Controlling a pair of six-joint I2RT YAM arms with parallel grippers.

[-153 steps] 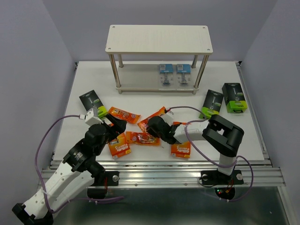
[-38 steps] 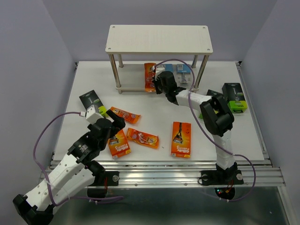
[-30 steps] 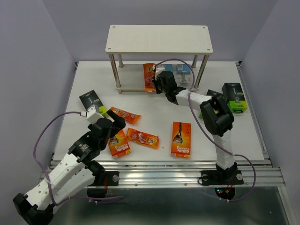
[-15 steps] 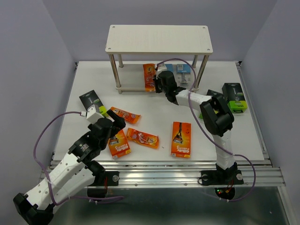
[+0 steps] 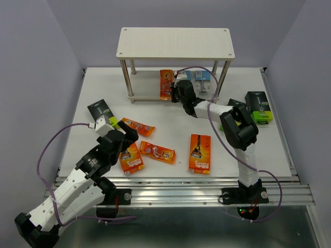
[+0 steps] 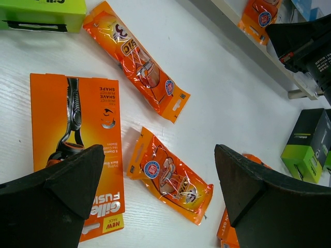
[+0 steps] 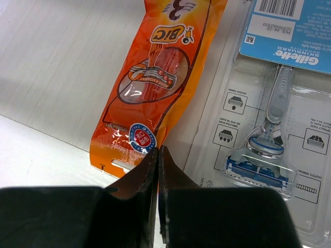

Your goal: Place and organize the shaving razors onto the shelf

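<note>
Three orange packets (image 5: 158, 151); right claw (image 7: 158, 151) closed, perhaps pinching one; left claw (image 6: 158, 153) wide, empty.

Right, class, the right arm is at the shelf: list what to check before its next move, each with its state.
1. Orange foil packet lies on the pale wooden two-tier shelf, lower board: ok.
2. Packet clear of the clear-blue blister pack: ok, a narrow gap shows.
3. Right claw free of the packet: cannot tell, jaws shut at its lower edge.
4. Left claw open: ok.
5. All packs off the white table: not ok, flat orange box and others lie there.
</note>
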